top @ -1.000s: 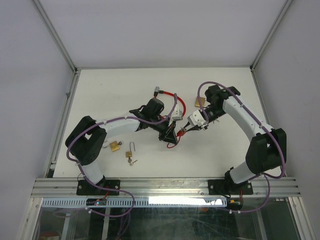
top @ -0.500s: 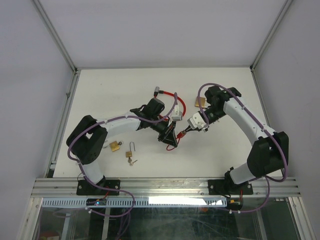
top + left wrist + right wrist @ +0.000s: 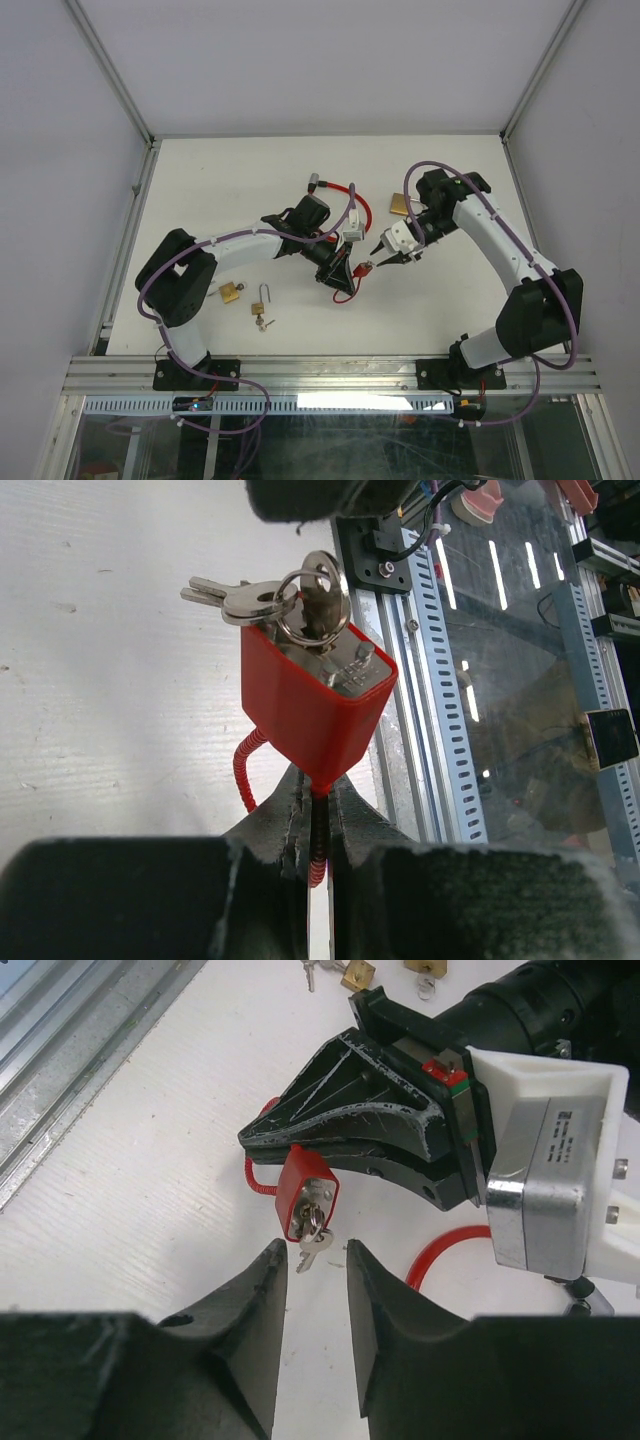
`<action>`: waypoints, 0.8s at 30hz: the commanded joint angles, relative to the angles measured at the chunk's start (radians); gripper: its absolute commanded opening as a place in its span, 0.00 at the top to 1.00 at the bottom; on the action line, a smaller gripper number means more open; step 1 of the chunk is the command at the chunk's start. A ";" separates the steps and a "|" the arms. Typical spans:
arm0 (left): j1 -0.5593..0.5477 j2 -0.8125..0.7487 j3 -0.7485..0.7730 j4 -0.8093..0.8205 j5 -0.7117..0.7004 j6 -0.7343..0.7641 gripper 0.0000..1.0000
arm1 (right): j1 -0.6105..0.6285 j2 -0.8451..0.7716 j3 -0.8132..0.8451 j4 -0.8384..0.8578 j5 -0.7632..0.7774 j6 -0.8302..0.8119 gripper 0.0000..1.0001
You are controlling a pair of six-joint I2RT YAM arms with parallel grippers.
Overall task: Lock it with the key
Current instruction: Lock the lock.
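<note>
Currently, largest first: white worktop (image 3: 250, 180); left fingers (image 3: 272, 828), pinched shut on the cable shackle of the red padlock (image 3: 310, 705), which they hold near the worktop's middle with the key (image 3: 320, 595) in its keyhole; right fingers (image 3: 250, 1330), partly open, empty, just short of the key. Risk: the thin shackle grip could let the padlock swivel under a twist, or the right fingers could catch the dangling spare keys (image 3: 225, 598) instead.

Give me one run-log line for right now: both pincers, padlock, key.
left pincer: shut on red padlock | key: seated in padlock | right pincer: open, at key, nothing gripped
</note>
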State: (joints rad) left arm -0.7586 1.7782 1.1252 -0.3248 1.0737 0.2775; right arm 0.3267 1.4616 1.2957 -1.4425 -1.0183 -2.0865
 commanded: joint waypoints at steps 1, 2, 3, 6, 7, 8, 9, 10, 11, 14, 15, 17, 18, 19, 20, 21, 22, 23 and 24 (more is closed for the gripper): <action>-0.009 -0.019 0.037 0.014 0.016 0.026 1.00 | -0.009 0.020 0.033 -0.045 -0.063 -0.339 0.65; -0.010 -0.019 0.037 0.012 0.015 0.026 1.00 | -0.008 0.025 0.034 -0.046 -0.068 -0.340 0.64; -0.011 -0.019 0.038 0.012 0.015 0.026 1.00 | -0.006 0.031 0.034 -0.046 -0.072 -0.340 0.63; -0.012 -0.021 0.037 0.012 0.015 0.027 1.00 | 0.002 0.050 0.038 -0.047 -0.069 -0.342 0.63; -0.013 -0.021 0.038 0.011 0.015 0.028 1.00 | 0.006 0.056 0.037 -0.048 -0.069 -0.343 0.63; -0.013 -0.022 0.038 0.011 0.015 0.028 1.00 | 0.012 0.059 0.038 -0.047 -0.069 -0.343 0.63; -0.014 -0.022 0.038 0.011 0.015 0.029 1.00 | 0.016 0.061 0.038 -0.046 -0.069 -0.343 0.63; -0.013 -0.021 0.038 0.011 0.016 0.028 1.00 | 0.020 0.065 0.036 -0.044 -0.066 -0.343 0.63; -0.014 -0.020 0.039 0.010 0.017 0.028 1.00 | 0.026 0.067 0.037 -0.042 -0.063 -0.343 0.64; -0.015 -0.019 0.039 0.010 0.019 0.028 1.00 | 0.034 0.070 0.035 -0.031 -0.062 -0.342 0.65; -0.016 -0.019 0.039 0.010 0.020 0.027 1.00 | 0.037 0.069 0.036 -0.028 -0.061 -0.340 0.66; -0.015 -0.019 0.039 0.010 0.020 0.027 1.00 | 0.046 0.071 0.037 -0.027 -0.056 -0.339 0.68; -0.015 -0.019 0.039 0.010 0.019 0.027 1.00 | 0.049 0.071 0.038 -0.026 -0.054 -0.339 0.69; -0.016 -0.018 0.039 0.010 0.018 0.027 1.00 | 0.054 0.072 0.038 -0.026 -0.051 -0.339 0.70; -0.015 -0.019 0.040 0.010 0.018 0.026 1.00 | 0.060 0.071 0.038 -0.028 -0.045 -0.339 0.72; -0.016 -0.019 0.040 0.010 0.018 0.026 1.00 | 0.064 0.071 0.039 -0.026 -0.038 -0.339 0.74; -0.016 -0.020 0.039 0.010 0.019 0.026 1.00 | 0.067 0.072 0.037 -0.026 -0.030 -0.339 0.77; -0.016 -0.021 0.039 0.011 0.019 0.026 1.00 | 0.069 0.071 0.038 -0.025 -0.023 -0.339 0.79; -0.015 -0.023 0.039 0.010 0.020 0.027 1.00 | 0.069 0.071 0.038 -0.024 -0.016 -0.339 0.81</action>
State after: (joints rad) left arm -0.7605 1.7782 1.1252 -0.3267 1.0714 0.2779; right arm 0.3843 1.5333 1.2972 -1.4605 -1.0325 -2.0861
